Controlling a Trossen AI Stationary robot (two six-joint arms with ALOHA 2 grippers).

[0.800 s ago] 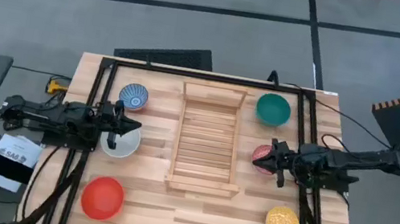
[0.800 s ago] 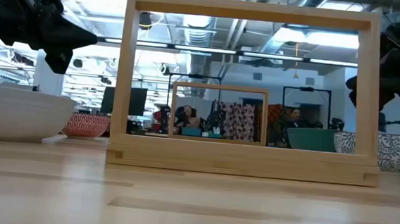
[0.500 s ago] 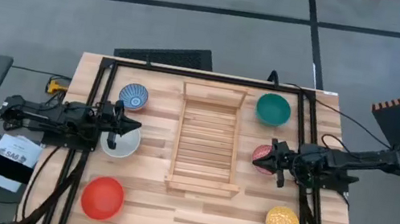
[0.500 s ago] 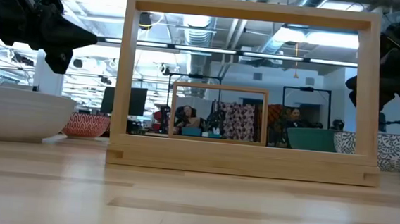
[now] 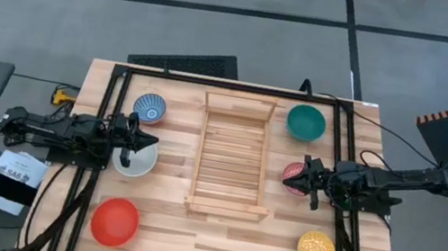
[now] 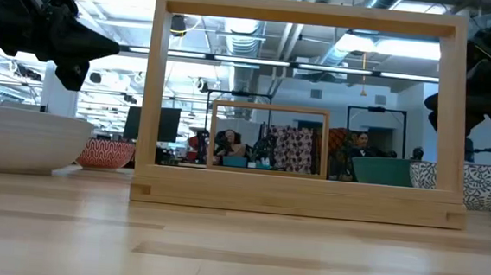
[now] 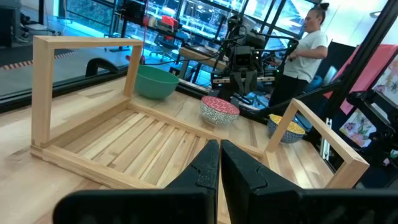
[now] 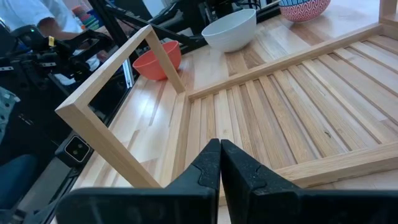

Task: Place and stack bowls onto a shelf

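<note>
The shelf [image 5: 234, 155], a light-wood slatted rack with framed ends, lies in the table's middle. Left of it stand the blue-patterned bowl [image 5: 150, 109], the white bowl [image 5: 134, 161] and the red bowl [image 5: 115, 221]. On its right are the teal bowl [image 5: 306, 122], the pink speckled bowl [image 5: 296, 171] and the yellow bowl [image 5: 316, 250]. Each bowl rests on its base on the tabletop. My left gripper [image 5: 150, 141] hovers shut over the white bowl's far rim, pointing at the shelf. My right gripper [image 5: 288, 181] hovers shut over the pink bowl, also facing the shelf. In both wrist views the fingers [image 7: 219, 148] [image 8: 219, 148] are closed on nothing.
The shelf's slats [image 8: 292, 93] carry nothing. A black metal frame [image 5: 231, 84] runs along the table's far edge and down both sides. A person [image 7: 309, 43] stands beyond the table's right side. Bare wood lies between the shelf and the near edge.
</note>
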